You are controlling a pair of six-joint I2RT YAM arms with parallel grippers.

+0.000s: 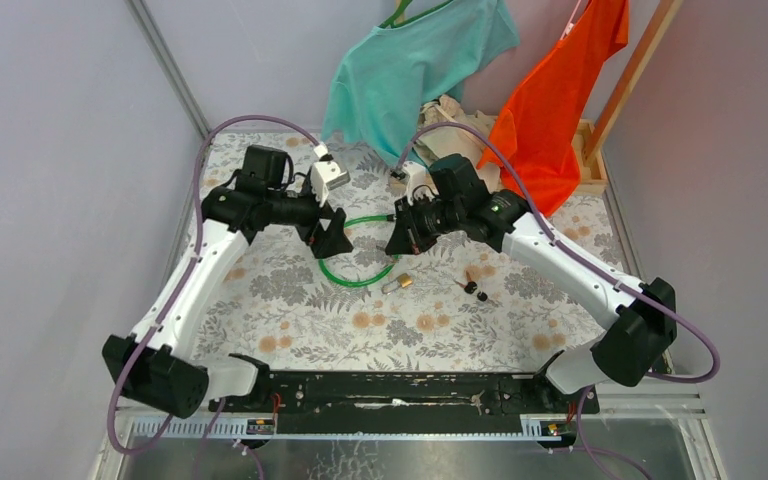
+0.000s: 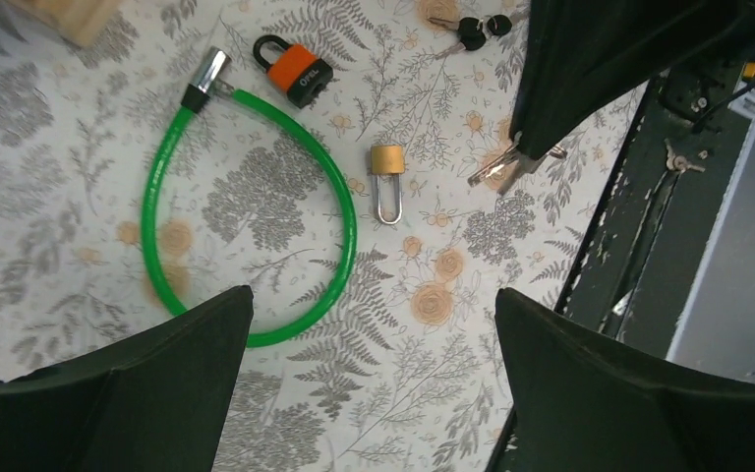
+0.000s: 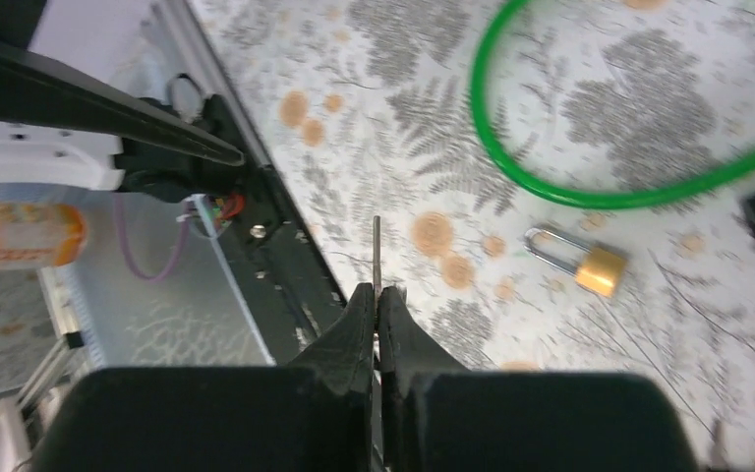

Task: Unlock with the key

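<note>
Left gripper (image 2: 372, 295) hangs over the flowered tablecloth (image 1: 290, 300) with its fingers (image 2: 157, 383) flung wide apart, gripping nothing, and the cloth shows plainly between them. Over on the other side, the right gripper (image 3: 376, 290) is pinched tight, and what it clamps is an all-silver key (image 2: 496, 169). From the right wrist view the thin blade pokes straight out past the fingertips, held in the air above the cloth. The black-headed key (image 2: 471, 35) is not in either gripper. It lies flat on the tablecloth next to its matching twin, untouched, off to the right of the brass padlock (image 1: 397, 284) in the overhead view and apart from both grippers. The orange padlock (image 2: 295, 67) lies flat as well, its black shackle closed, just beside the metal end of the green cable lock (image 2: 349, 236). That cable curls in a wide loop across the middle of the cloth, and the brass padlock rests just outside the curve on the side where the silver key hangs. From above, the two grippers face each other across the loop, close together but not touching. Whether the silver key carries a ring or a second key behind the fingers, I cannot tell.
</note>
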